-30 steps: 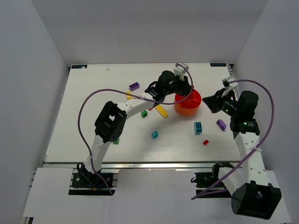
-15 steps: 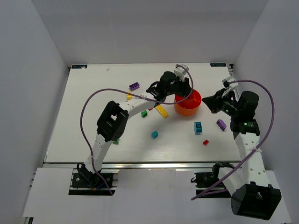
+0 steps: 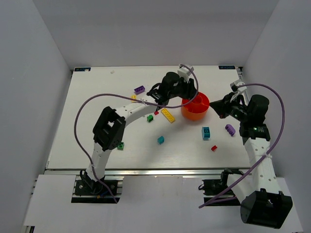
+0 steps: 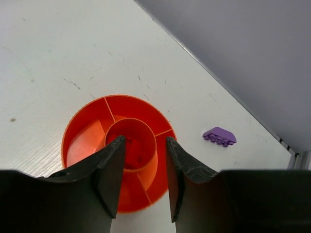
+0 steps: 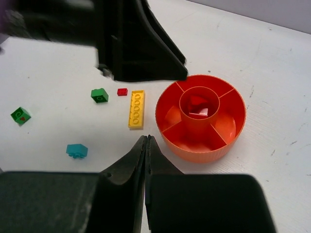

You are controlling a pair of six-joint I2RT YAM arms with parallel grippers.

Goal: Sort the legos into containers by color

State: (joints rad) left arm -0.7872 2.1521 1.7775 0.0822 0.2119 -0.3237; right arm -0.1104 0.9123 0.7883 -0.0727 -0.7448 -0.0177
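- The left gripper (image 4: 144, 141) is hanging right over the round orange-red plastic bowl with inner dividers (image 4: 73, 128). Its two black fingers are standing apart with nothing clamped between them, framing the bowl's central cup.
- A small red plastic brick (image 5: 197, 102) is lying inside that central cup.
- The right gripper (image 5: 146, 138) is hovering to the right of the bowl, apart from it, with its fingers pressed tight together on themselves.
- The bowl is sitting toward the far right of the white table (image 3: 97, 97).
- Just left of the bowl, a long yellow studded brick (image 5: 137, 109), a green brick (image 5: 99, 95) and a tiny red brick (image 5: 122, 91) are lying close together.
- A teal brick (image 5: 77, 150) and a second green brick (image 5: 21, 115) are lying further toward the near left.
- A purple brick (image 4: 219, 136) is resting on the table to the bowl's right.
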